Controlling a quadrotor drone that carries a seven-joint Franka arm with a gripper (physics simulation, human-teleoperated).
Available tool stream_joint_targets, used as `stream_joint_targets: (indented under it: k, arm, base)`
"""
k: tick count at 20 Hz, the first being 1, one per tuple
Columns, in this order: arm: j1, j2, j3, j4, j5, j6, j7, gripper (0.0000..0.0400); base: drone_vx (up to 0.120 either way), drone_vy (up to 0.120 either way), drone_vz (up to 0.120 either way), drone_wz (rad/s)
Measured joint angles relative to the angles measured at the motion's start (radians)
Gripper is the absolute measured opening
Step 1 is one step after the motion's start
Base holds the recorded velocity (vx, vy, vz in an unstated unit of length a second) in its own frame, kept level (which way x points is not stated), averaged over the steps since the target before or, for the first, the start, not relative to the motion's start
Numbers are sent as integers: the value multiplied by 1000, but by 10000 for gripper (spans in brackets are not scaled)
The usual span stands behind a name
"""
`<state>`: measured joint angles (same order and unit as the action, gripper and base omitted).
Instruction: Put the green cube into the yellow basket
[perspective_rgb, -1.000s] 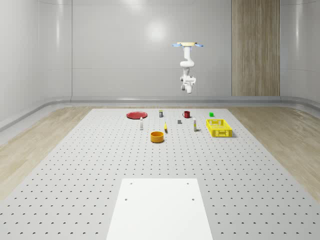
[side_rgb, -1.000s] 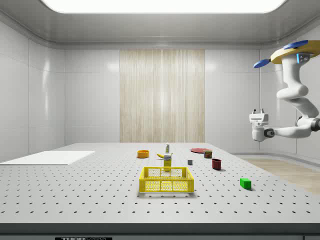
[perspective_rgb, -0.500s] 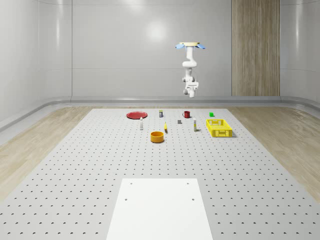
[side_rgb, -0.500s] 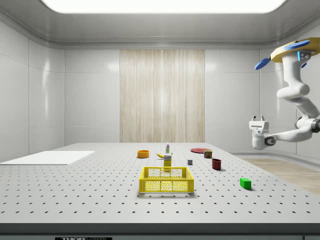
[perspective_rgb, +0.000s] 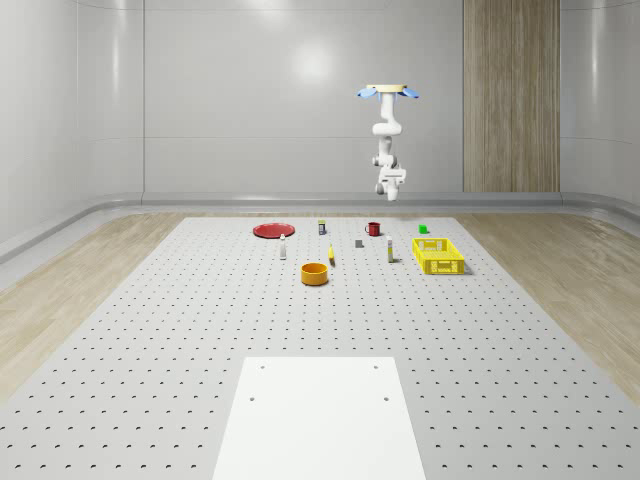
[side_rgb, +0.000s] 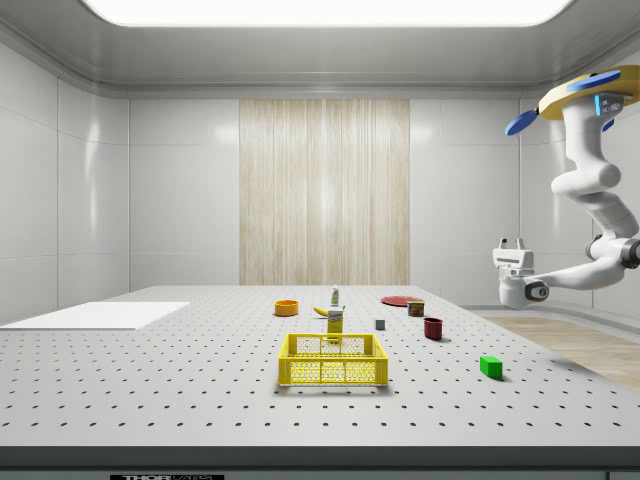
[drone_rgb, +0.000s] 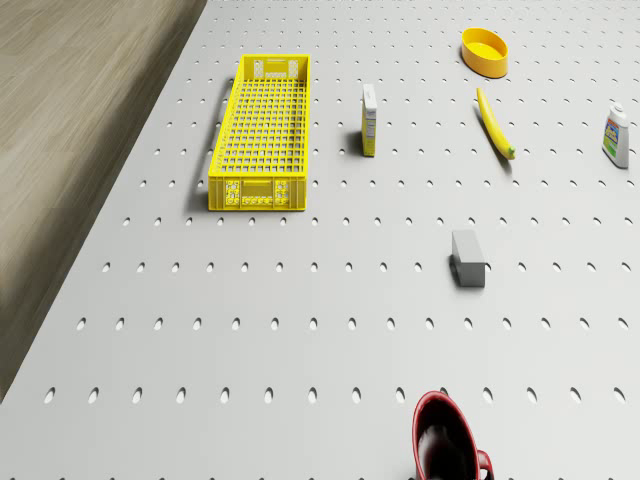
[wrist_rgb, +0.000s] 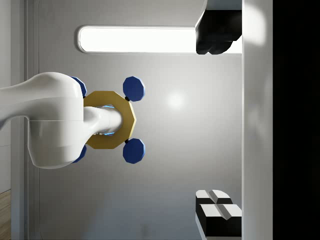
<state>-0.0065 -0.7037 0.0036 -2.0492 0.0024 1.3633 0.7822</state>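
Note:
The green cube (perspective_rgb: 423, 229) (side_rgb: 490, 366) lies on the perforated table near its far edge. The yellow basket (perspective_rgb: 438, 256) (side_rgb: 333, 361) (drone_rgb: 261, 130) stands nearer the camera than the cube in the whole-scene view. The drone (perspective_rgb: 388, 91) (side_rgb: 590, 95) hovers high over the table's far edge, up and to the whole-scene view's left of the cube. Its arm hangs down and bends back up, so my gripper (perspective_rgb: 389, 190) (side_rgb: 512, 244) (wrist_rgb: 220, 125) points upward, well above the cube. Its fingers (wrist_rgb: 217, 215) stand wide apart with nothing between them.
A red mug (drone_rgb: 447, 440) (perspective_rgb: 373, 229), a grey block (drone_rgb: 467, 258), a carton (drone_rgb: 369, 120), a banana (drone_rgb: 494, 122), an orange bowl (drone_rgb: 485, 50) and a bottle (drone_rgb: 616, 135) stand to the whole-scene view's left of the basket. A red plate (perspective_rgb: 272, 230) lies farther left.
The drone has drifted toward the whole-scene view's right, closer to above the cube. The gripper has sunk a little and shifted the same way, still open.

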Motion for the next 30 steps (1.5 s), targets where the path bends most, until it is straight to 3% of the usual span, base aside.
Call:
stream_joint_targets:
  k: [22,30]
  arm:
    - [-3,-6,3,1,-2,9,-1,400]
    - [-5,-10,10,-3,-11,15,0,400]
  base:
    - [120,120,0,0]
    - [120,5,0,0]
